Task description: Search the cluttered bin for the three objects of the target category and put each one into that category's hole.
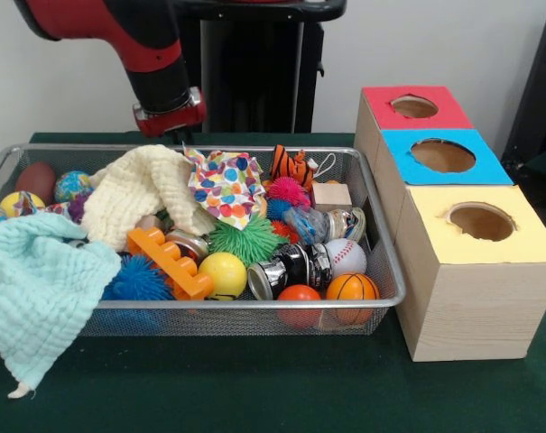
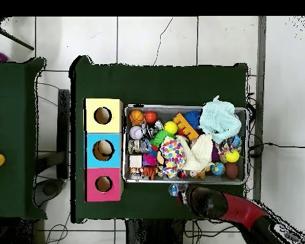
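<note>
Snagging was judged the chief risk. Nearest the camera, at about 8 o'clock in the front view, a pale green cloth was draped over the rim of the cluttered bin and hung down onto the table; were it caught in a grasp, it could be dragged out, pulling smaller items with it. Along the near wall, toward 5 o'clock, an orange ball, a small basketball and a baseball were seen packed tightly beside a shiny can, so a round one could be squeezed away and rolled under the clutter. Farther back, a cream cloth and a spotted cloth were spread over other items, and targets could be missed beneath them. To the right, at 3 o'clock, three boxes were set just beside the bin: yellow hole nearest, then blue hole, then red hole; a wrong hole could easily be chosen.

Farthest, at 11 o'clock, the gripper was held above the bin's far rim. Its opening could not be told, and nothing could be seen held.
</note>
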Robot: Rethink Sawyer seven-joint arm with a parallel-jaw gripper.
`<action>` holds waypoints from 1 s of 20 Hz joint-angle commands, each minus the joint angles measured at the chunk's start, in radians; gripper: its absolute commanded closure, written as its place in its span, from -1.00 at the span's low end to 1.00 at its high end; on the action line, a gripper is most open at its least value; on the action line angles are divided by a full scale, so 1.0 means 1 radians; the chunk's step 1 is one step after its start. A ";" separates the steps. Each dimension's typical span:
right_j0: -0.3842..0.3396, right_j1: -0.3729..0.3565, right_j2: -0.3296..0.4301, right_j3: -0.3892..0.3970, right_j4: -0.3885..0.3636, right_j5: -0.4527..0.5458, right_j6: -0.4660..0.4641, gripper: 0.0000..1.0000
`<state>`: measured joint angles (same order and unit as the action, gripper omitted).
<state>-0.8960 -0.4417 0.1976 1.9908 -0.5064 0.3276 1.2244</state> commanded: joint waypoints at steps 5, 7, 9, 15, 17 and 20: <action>0.048 0.065 -0.022 0.076 0.076 -0.082 0.250 1.00; 0.054 0.063 -0.027 0.095 0.084 -0.100 0.257 1.00; 0.059 0.070 -0.030 0.101 0.090 -0.118 0.259 1.00; 0.066 0.111 -0.021 0.085 0.110 -0.144 0.248 1.00; 0.066 0.119 -0.021 0.085 0.116 -0.151 0.246 1.00; 0.065 0.129 -0.021 0.085 0.124 -0.162 0.244 1.00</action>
<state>-0.8396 -0.3574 0.1599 2.1390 -0.4492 0.2563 1.2244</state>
